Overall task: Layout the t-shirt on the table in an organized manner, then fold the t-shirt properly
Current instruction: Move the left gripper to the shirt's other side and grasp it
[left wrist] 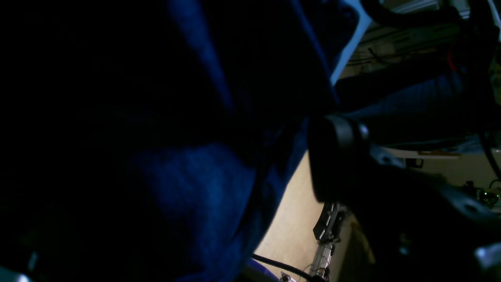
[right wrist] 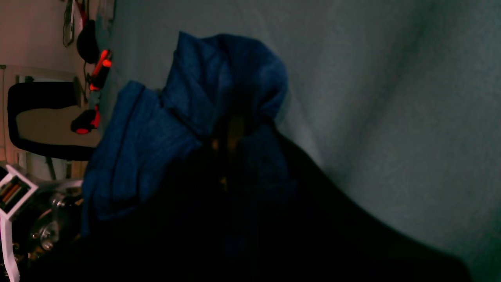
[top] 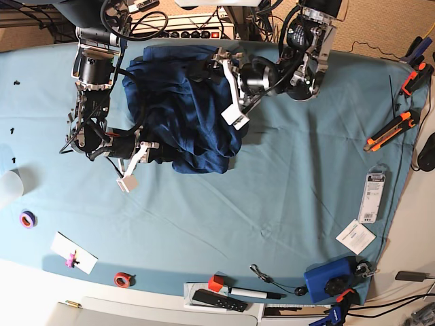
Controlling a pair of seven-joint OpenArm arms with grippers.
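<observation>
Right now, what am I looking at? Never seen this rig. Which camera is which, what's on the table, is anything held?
Two robot arms work over a table covered in teal cloth. The base view looks straight down; the other two cameras ride on the wrists, so they show mostly dark fabric up close. A crumpled navy t-shirt lies near the far edge, not yet spread. The right gripper, on the base view's left, is nearly closed at the shirt's edge and seems to pinch it. The left gripper stands open over the shirt. Small tools, tape rolls and a marker sit around the borders.
</observation>
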